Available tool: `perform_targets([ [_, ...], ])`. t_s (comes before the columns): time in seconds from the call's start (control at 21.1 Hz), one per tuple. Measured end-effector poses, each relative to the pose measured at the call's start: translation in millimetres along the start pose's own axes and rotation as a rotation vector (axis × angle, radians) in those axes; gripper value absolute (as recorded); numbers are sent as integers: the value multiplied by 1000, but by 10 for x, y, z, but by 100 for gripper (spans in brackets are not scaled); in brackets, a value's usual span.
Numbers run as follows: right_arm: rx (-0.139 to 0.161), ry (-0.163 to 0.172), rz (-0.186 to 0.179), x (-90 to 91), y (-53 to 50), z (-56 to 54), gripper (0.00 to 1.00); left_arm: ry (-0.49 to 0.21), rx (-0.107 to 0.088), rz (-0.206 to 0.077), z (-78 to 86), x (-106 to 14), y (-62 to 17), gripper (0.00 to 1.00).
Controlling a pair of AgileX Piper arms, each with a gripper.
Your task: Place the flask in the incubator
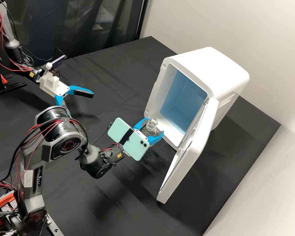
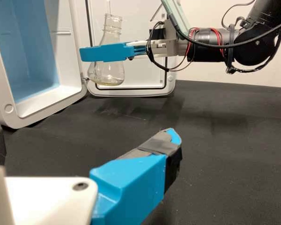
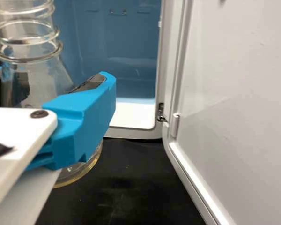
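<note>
At the mouth of the open white box incubator with a blue interior (image 1: 219,72), the clear glass conical flask (image 1: 151,124) hangs near upright, clear of the black bench (image 1: 121,75). The right gripper (image 1: 150,130) is clamped across its cone. White incubator door (image 1: 186,147) stands swung open alongside. Left gripper (image 1: 73,95) sits well apart over the bench, fingers spread, nothing between them.

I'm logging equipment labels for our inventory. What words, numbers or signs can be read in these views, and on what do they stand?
No text reads clearly.
Print on the right arm's lower link: too small to read.
Round red mark on its joint cap: too small to read.
Pale label on the incubator: blurred, unreadable.
Flask in the right hand: no markings seen.
</note>
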Motion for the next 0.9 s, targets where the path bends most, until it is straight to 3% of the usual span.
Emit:
perform_targets([
  [0.19,-5,9,-1,-6,13,-24,0,0,0,0,0,0,0,100],
  [0.38,-14,52,21,-29,72,-156,0,0,0,1,1,-1,3,100],
  [0.62,-28,98,11,66,52,-306,0,0,-5,1,1,-1,3,100],
  [0.76,-39,100,30,178,82,-377,0,0,-5,1,1,-1,3,100],
  [0.9,-40,72,34,347,59,-383,0,0,-5,1,1,-1,3,100],
])
